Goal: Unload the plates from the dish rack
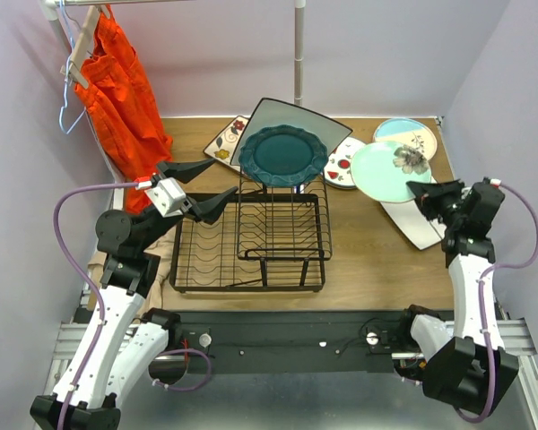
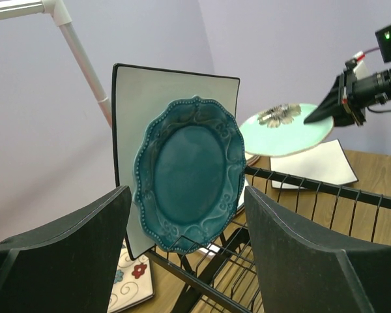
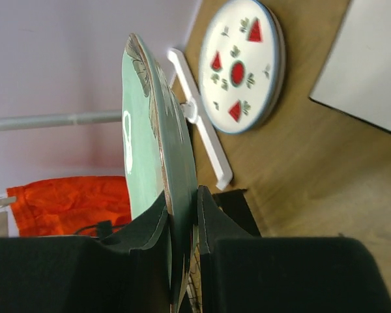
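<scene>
The black wire dish rack stands mid-table. A dark teal scalloped plate stands upright in its raised tier, with a white square plate leaning right behind it. My left gripper is open at the rack's left end, a short way from these plates. The left wrist view shows the teal plate between and beyond the spread fingers. My right gripper is shut on the rim of a mint floral plate, held off the table to the rack's right. That plate shows edge-on between its pads.
Plates lie on the table behind and right of the rack: a flower-print square one, a red-fruit round one, a white square one and a round cream one. An orange garment hangs at the back left beside a white pole.
</scene>
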